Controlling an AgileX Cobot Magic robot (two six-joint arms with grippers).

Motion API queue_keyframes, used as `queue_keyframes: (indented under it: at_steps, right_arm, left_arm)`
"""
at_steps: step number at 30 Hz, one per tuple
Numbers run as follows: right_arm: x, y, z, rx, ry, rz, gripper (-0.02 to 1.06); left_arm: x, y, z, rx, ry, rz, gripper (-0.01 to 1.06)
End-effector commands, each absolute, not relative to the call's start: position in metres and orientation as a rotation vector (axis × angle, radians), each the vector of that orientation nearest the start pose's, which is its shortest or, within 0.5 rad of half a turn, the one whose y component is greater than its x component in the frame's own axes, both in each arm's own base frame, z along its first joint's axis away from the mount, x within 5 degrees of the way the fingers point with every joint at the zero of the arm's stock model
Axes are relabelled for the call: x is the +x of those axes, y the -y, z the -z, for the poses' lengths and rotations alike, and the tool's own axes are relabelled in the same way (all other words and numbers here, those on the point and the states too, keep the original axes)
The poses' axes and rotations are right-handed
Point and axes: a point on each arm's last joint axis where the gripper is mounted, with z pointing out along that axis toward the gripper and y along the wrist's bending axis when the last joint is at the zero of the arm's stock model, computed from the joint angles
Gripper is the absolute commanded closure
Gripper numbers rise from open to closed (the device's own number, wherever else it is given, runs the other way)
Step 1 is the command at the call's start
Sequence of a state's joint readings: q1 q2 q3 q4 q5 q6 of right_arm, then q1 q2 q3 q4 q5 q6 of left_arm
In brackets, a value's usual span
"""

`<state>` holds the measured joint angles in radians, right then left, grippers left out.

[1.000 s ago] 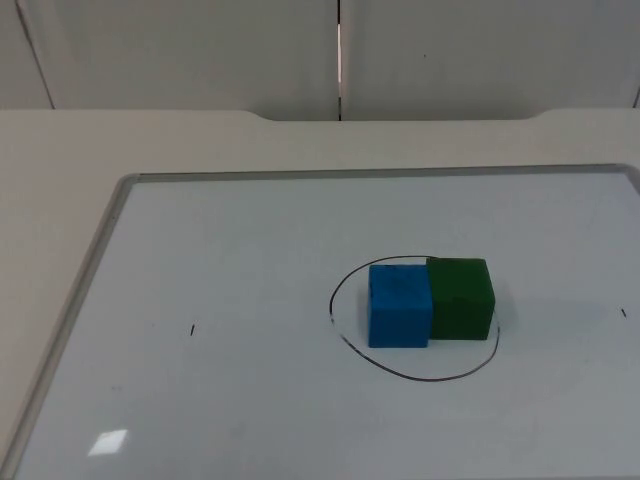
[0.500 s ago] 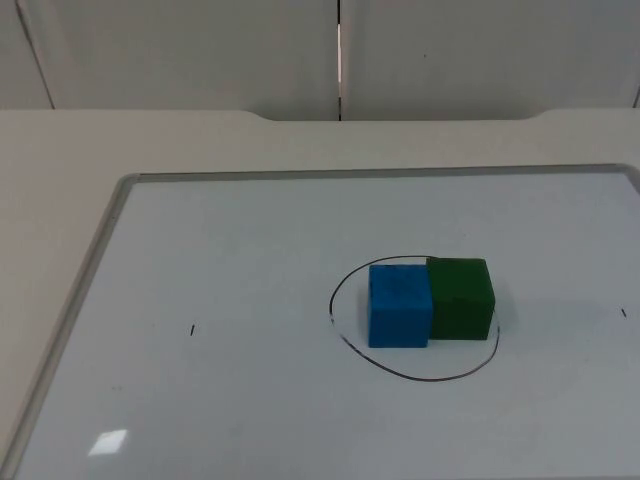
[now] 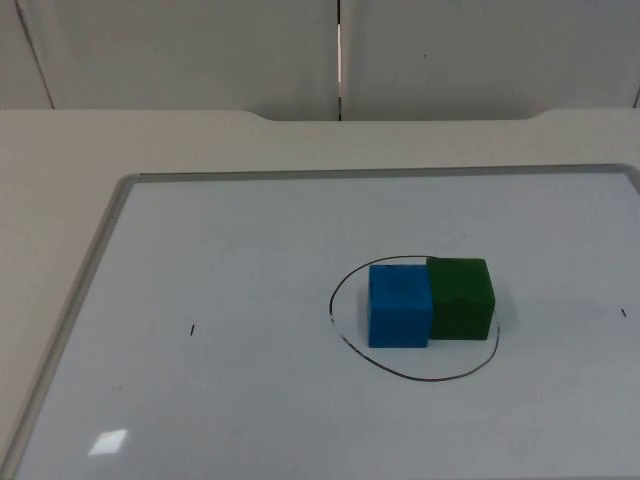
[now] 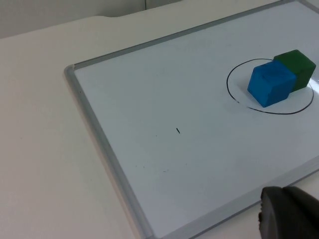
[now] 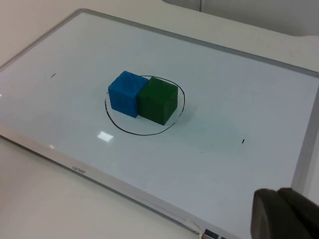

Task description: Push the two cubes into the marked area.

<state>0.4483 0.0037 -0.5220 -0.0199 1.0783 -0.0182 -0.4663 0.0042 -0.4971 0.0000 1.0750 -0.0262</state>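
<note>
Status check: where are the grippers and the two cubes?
Both grippers back off the whiteboard, waiting. Blue cube and green cube side by side, touching, inside the drawn black oval. Nothing in the way.

- The whiteboard (image 3: 250, 400) lies flat on the table (image 3: 60, 150).
- A drawn ring (image 3: 420, 378) sits on the board, right of its middle.
- Two cubes stand inside the ring, touching: one cube (image 3: 399, 305) on the left, the other cube (image 3: 461, 298) on the right.
</note>
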Motion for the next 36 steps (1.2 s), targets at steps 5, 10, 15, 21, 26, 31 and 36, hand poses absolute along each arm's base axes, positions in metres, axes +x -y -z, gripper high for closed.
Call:
queue_keyframes:
  at_steps: [5,10,15,21,26,31,36]
  right_arm:
    - [-0.0059,0.005,-0.2802,-0.479,-1.998,-0.241,1.04]
    - [-0.0059,0.005,-0.2802,-0.479,-1.998,-0.241,1.04]
    - [-0.0059,0.005,-0.2802,-0.479,-1.998,-0.241,1.04]
    - [-0.0059,0.005,-0.2802,-0.479,-1.998,-0.241,1.04]
    - [-0.0059,0.005,-0.2802,-0.479,-1.998,-0.241,1.04]
    - [-0.0059,0.005,-0.2802,-0.479,-1.998,-0.241,1.04]
    - [-0.0059,0.005,-0.2802,-0.479,-1.998,-0.241,1.04]
  left_arm:
    - [-0.0045,-0.0018,-0.2745,0.453,-2.029,0.306,1.05]
    - [-0.005,-0.0008,-0.2745,0.49,-2.019,0.3,1.02]
    - [-0.0049,-0.0011,-0.2745,0.478,-2.023,0.303,0.76]
    - [-0.0047,-0.0014,-0.2745,0.478,-2.022,0.298,0.47]
    - [-0.0048,-0.0012,-0.2745,0.478,-2.022,0.301,0.4]
    - [-0.0048,-0.0012,-0.2745,0.478,-2.022,0.301,0.4]
    - [-0.0049,-0.001,-0.2745,0.485,-2.02,0.299,0.4]
